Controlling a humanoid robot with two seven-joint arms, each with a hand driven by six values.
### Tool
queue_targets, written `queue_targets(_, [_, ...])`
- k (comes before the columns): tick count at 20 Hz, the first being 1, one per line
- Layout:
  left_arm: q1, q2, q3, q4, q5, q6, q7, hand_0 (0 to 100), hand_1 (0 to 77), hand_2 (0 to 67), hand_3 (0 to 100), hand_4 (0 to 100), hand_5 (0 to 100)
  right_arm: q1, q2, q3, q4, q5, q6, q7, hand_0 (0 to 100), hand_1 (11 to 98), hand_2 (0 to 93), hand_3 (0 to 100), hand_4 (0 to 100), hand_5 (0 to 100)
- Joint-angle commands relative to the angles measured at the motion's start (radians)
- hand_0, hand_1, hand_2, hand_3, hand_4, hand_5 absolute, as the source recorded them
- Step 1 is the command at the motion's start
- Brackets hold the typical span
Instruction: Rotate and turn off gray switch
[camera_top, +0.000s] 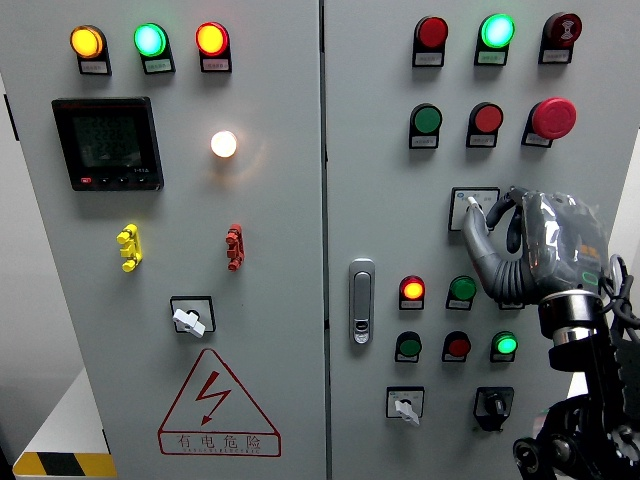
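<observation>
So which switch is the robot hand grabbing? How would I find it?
Look at the right door of the gray cabinet, under the two rows of round buttons. The right hand pinches a gray switch on a white square plate. Its neighbours are colored buttons; the other plate switches sit lower down.

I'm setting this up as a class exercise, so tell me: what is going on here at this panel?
A humanoid robot faces a gray electrical cabinet covered in lamps, buttons and rotary switches. Its right hand is raised to the right door, fingertips at the gray switch on its square plate. Whether they actually grip the knob can't be seen. The left arm is out of view.
</observation>
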Motion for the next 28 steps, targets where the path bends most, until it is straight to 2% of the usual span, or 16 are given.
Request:
queue_targets(1, [0.0,0.0,0.0,0.0,0.001,0.0,0.0,88,0.0,13.3,19,8,11,0.001,0.0,0.001,0.0,0.0,0.0,0.0,67,33.3,67.6,96,100,100])
queue_targets(3, [0.0,0.0,0.0,0.0,0.001,0.0,0.0,88,0.0,13.4,19,8,11,0.001,0.0,-0.001,0.0,0.0,0.0,-0.008,68,33.1,67.8,96,100,100])
queue_targets(11, [0.0,0.0,0.0,0.0,-0.001,0.0,0.0,88,0.0,13.4,19,8,11,-0.006,-0.0016,0.004,0.011,0.0,-0.007,-0.003,69,32.0,69.3,96,100,100])
queue_targets(13, [0.0,0.0,0.0,0.0,0.001,0.0,0.0,88,0.0,13.4,19,8,11,-0.018,-0.0031,0.007,0.031,0.001,-0.009,0.002,70,30.7,66.3,95,100,100])
queue_targets(15, [0.0,0.002,0.0,0.0,0.001,0.0,0.0,88,0.0,13.3,19,8,11,-0.03,-0.0031,0.011,0.048,0.001,-0.012,0.008,72,28.9,62.2,87,100,98])
queue_targets(16, [0.0,0.0,0.0,0.0,-0.001,0.0,0.0,88,0.0,13.3,19,8,11,-0.036,-0.0031,0.011,0.064,0.001,-0.013,0.012,74,26.8,58.9,87,90,98])
queue_targets(17, [0.0,0.0,0.0,0.0,0.001,0.0,0.0,88,0.0,13.4,19,8,11,-0.041,-0.0046,0.013,0.078,0.001,-0.015,0.012,74,25.9,58.3,87,87,98])
queue_targets(18, [0.0,0.002,0.0,0.0,-0.001,0.0,0.0,88,0.0,13.3,19,8,11,-0.047,-0.0062,0.013,0.09,0.001,-0.015,0.014,73,24.0,57.3,87,78,98])
queue_targets(19, [0.0,0.002,0.0,0.0,-0.001,0.0,0.0,88,0.0,13.3,19,8,11,-0.047,-0.0062,0.016,0.103,0.003,-0.015,0.014,65,22.6,55.4,87,74,98])
queue_targets(21, [0.0,0.002,0.0,0.0,-0.001,0.0,0.0,88,0.0,13.3,19,8,11,-0.07,-0.0062,0.025,0.13,0.003,-0.024,0.055,52,24.5,52.9,83,74,97])
queue_targets(22, [0.0,0.0,0.0,0.0,-0.001,0.0,0.0,88,0.0,13.3,19,8,11,-0.085,-0.0062,0.03,0.15,0.002,-0.03,0.081,36,25.0,52.2,82,73,96])
queue_targets(23, [0.0,0.0,0.0,0.0,0.001,0.0,0.0,88,0.0,13.3,19,8,11,-0.094,-0.0062,0.037,0.161,0.001,-0.032,0.094,20,25.6,51.8,81,72,96])
queue_targets(24, [0.0,0.0,0.0,0.0,0.001,0.0,0.0,88,0.0,13.3,19,8,11,-0.105,-0.0062,0.044,0.17,0.001,-0.032,0.095,0,27.9,48.1,75,67,91])
queue_targets(26, [0.0,0.002,0.0,0.0,0.001,0.0,0.0,88,0.0,13.3,19,8,11,-0.119,-0.0062,0.051,0.193,0.003,-0.032,0.1,0,30.6,43.8,70,62,89])
queue_targets(27, [0.0,0.002,0.0,0.0,-0.001,0.0,0.0,88,0.0,13.3,19,8,11,-0.127,-0.0062,0.059,0.207,0.003,-0.032,0.115,0,31.7,40.5,67,60,89])
queue_targets(28, [0.0,0.0,0.0,0.0,0.001,0.0,0.0,88,0.0,13.3,19,8,11,-0.134,-0.0062,0.065,0.218,0.002,-0.03,0.144,0,32.3,39.0,61,54,85])
